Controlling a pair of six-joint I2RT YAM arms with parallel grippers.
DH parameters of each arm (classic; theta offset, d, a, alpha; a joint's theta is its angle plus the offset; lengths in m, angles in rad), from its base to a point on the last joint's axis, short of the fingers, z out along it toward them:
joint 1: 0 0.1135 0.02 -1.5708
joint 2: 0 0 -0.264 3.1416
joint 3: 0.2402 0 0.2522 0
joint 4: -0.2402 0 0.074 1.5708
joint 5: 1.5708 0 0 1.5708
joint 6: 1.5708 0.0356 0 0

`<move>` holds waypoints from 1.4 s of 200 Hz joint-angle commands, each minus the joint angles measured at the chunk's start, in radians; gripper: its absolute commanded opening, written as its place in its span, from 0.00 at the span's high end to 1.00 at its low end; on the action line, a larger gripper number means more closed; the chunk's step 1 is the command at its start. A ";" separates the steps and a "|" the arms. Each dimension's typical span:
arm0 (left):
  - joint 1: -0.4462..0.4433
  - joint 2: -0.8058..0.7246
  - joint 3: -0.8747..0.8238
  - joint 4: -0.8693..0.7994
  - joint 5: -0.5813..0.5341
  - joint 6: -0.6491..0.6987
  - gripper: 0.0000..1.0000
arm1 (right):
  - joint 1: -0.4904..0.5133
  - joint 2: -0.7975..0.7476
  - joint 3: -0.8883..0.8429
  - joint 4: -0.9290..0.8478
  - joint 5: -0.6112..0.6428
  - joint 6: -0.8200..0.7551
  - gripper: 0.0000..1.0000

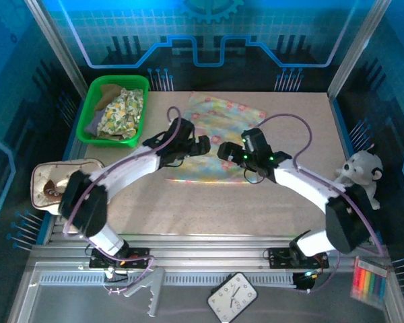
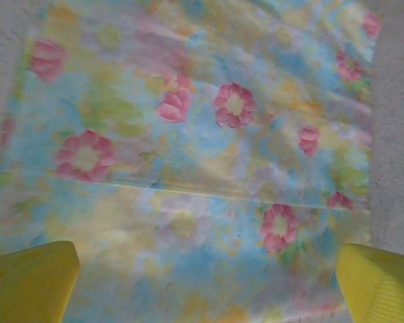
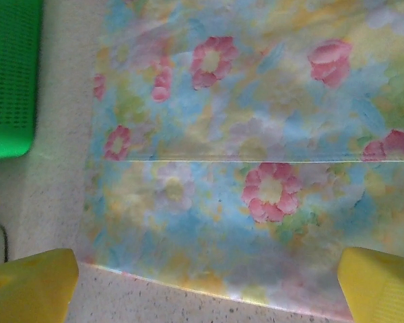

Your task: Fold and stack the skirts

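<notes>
Top view: flowered skirt lies flat on the table, back of centre, pastel with pink blooms. Both arms reach in over its near half. The left gripper and right gripper sit just beside each other above the cloth.

Edges and room:
- Bare table runs in front of the skirt, between the two arms, and to the right toward the plush toy at the right edge.
- The green basket stands in the back-left corner, near the skirt's left edge with a strip of table between. It holds a yellow-print skirt and an olive-tan cloth.
- The pouch lies at the left edge, beside the left arm.

Left wrist: left gripper has its jaws spread wide, with a yellow fingertip in each lower corner. Nothing is held and only cloth lies below. The tips do not touch it. The skirt's edge and bare table show at the right.

Right wrist: right gripper is likewise spread wide and holds nothing. This view adds the skirt's near edge and left edge, table beyond both, and the basket wall.

Both wrist views show a straight hem line crossing the cloth, one layer over another. The top view does not show it clearly.
</notes>
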State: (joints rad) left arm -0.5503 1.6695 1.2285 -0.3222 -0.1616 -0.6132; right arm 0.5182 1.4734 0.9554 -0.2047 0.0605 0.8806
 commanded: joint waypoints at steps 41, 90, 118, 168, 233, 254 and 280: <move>0.156 0.219 -0.143 0.107 0.407 -0.352 0.01 | -0.023 0.186 0.014 -0.060 -0.061 0.138 0.00; 0.158 0.091 -0.363 0.075 0.338 -0.374 0.01 | -0.034 0.176 -0.108 -0.059 -0.118 0.158 0.00; 0.160 0.001 -0.454 0.100 0.332 -0.399 0.01 | -0.033 0.124 -0.162 -0.039 -0.150 0.158 0.00; 0.157 -0.171 -0.515 0.154 0.313 -0.381 0.01 | -0.027 -0.052 -0.243 0.025 -0.111 0.205 0.01; 0.189 -0.507 -0.597 0.004 0.169 -0.418 0.01 | -0.065 -0.291 -0.385 0.045 -0.021 0.258 0.01; 0.221 -0.599 -0.645 -0.092 0.152 -0.464 0.01 | -0.077 -0.283 -0.400 0.151 -0.112 0.184 0.01; 0.259 -0.633 -0.710 -0.138 0.247 -0.531 0.07 | -0.064 -0.193 -0.321 0.187 -0.196 0.104 0.02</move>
State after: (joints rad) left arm -0.3187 1.0538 0.5808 -0.3305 0.0410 -1.0668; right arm 0.4492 1.2167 0.5705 -0.0944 -0.0559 1.0657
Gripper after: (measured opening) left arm 0.978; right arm 0.980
